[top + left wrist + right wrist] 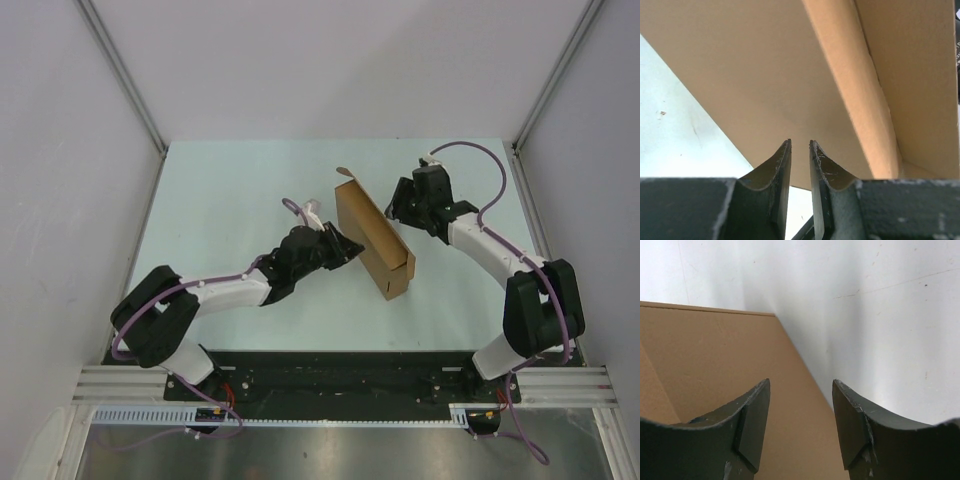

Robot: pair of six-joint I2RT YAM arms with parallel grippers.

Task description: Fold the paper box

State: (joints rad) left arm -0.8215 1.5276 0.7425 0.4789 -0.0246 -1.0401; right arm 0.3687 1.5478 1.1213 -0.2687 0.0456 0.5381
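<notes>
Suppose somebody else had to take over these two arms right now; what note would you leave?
Left gripper: jaws a narrow gap apart, nothing between them, tips near the paper box.
Right gripper: open, empty, at the box's other side.
Box: on the table, apparently tipped up on a long edge between the arms.
Done: partly folded into a shallow shape.
Left: the long top side looks open; finish closing it.

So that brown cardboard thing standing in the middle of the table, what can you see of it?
The paper box is plain, unmarked brown cardboard, partly folded: a long shallow tray tipped up on one long edge on the table, running diagonally, with a small flap sticking up at its far end. The left gripper points at its broad side; contact is unclear.
</notes>
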